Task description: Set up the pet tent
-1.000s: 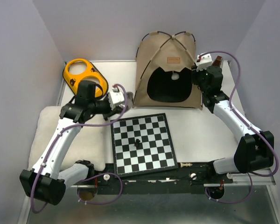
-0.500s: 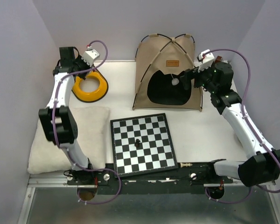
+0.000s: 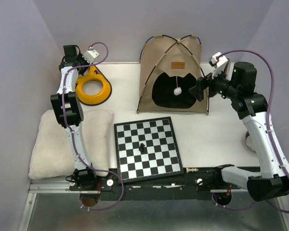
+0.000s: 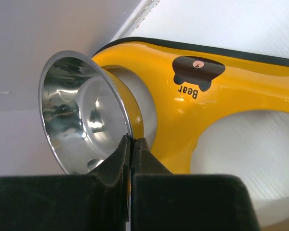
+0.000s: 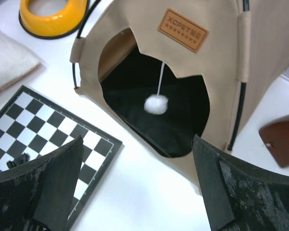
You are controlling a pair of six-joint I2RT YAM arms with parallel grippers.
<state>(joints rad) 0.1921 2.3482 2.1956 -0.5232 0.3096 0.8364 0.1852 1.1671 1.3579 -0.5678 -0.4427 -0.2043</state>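
Grippers: left gripper (image 4: 130, 143) pressed together, pinching the thin rim of a steel bowl (image 4: 82, 115). Right gripper (image 5: 137, 192) spread wide, holding and touching nothing.
Steel bowl: tipped on its side, mouth toward the wrist camera, against one ring of the yellow feeder stand (image 4: 221, 91). Cannot tell whether it sits in the ring or is lifted out.
Pet tent (image 3: 156, 67): upright at the far middle of the table (image 3: 212, 139), doorway facing the arms. Its two black poles (image 3: 177, 41) cross at the peak. The right gripper hovers near its right front corner, apart from the fabric.
Pom-pom (image 5: 156, 104): hangs on a string in the doorway, against the black lining.
Label (image 5: 183, 30): brown, above the doorway.
Chessboard (image 3: 147, 149): nearer than the tent, apart from it, with one small black piece (image 3: 142, 147) on it.
Cushion (image 3: 48, 149): white, at the near left.
Hidden/unclear: the left wrist covers part of the feeder stand from above. A flat brown object (image 5: 282, 137) is cut off at the right frame edge, unidentified. The tent's back is out of sight.
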